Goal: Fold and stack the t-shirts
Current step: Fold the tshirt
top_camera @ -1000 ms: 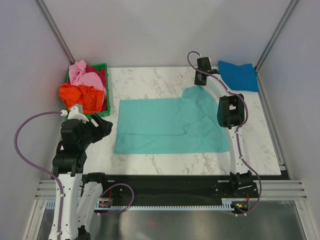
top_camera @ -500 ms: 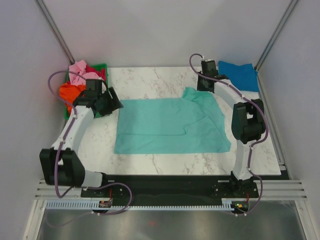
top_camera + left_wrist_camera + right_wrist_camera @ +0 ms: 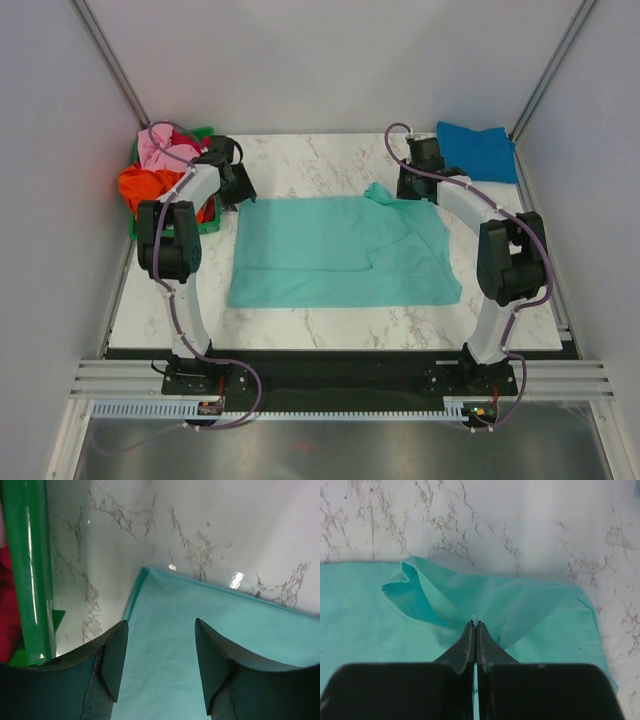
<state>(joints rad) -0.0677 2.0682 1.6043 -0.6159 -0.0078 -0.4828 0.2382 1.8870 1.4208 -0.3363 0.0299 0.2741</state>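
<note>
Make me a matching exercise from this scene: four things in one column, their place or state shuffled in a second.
Things:
1. mint-teal t-shirt
2. bright blue t-shirt
3. green crate
4. right gripper

Place or state:
a. far right corner
b. shut, pinching a raised fold of cloth
c. spread out in the middle
d. far left side

Pairs: 1-c, 2-a, 3-d, 4-b

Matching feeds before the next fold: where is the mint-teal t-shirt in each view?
Top external: mint-teal t-shirt spread mid-table.
Left wrist: its corner fills lower right, beyond the open left end effector.
Right wrist: centre, peaked fold pinched by the right end effector.
Shared landmark: marble table.
</note>
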